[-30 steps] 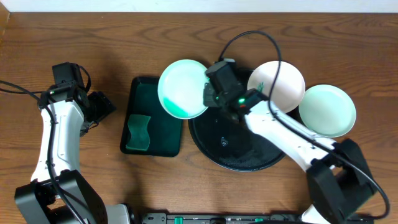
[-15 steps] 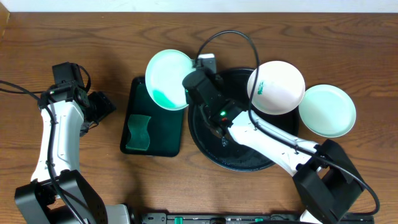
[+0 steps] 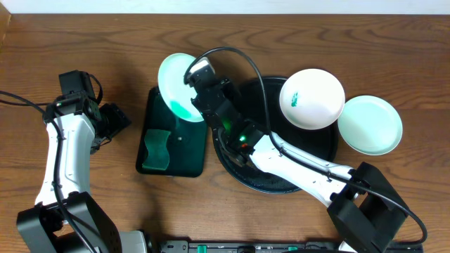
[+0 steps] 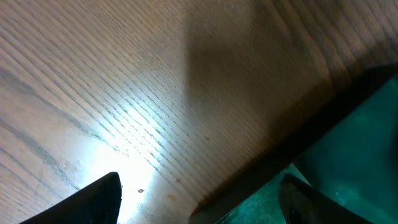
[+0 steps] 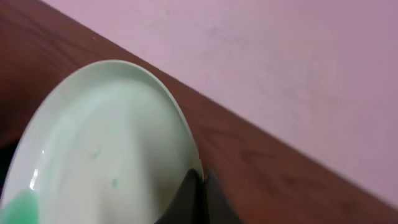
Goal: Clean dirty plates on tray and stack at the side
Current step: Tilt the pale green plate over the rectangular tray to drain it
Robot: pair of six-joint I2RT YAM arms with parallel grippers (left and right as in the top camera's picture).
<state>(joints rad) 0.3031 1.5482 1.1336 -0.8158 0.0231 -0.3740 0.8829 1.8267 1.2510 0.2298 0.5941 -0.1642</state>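
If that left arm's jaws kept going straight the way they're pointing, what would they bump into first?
Either the table or the near rim of the dark-green tray; depth is unclear, so I can't tell which would come first.

table [image 3: 337, 42]: dark wood grain | wall [image 5: 280, 62]: plain, pale | glare [image 4: 130, 134] on wood

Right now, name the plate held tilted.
The leftmost plate, held at its rim by the right gripper over the green tray; the other two lie flat.

White arm links [image 3: 67, 151], black joints [image 3: 76, 86], black cables [image 3: 223, 48]
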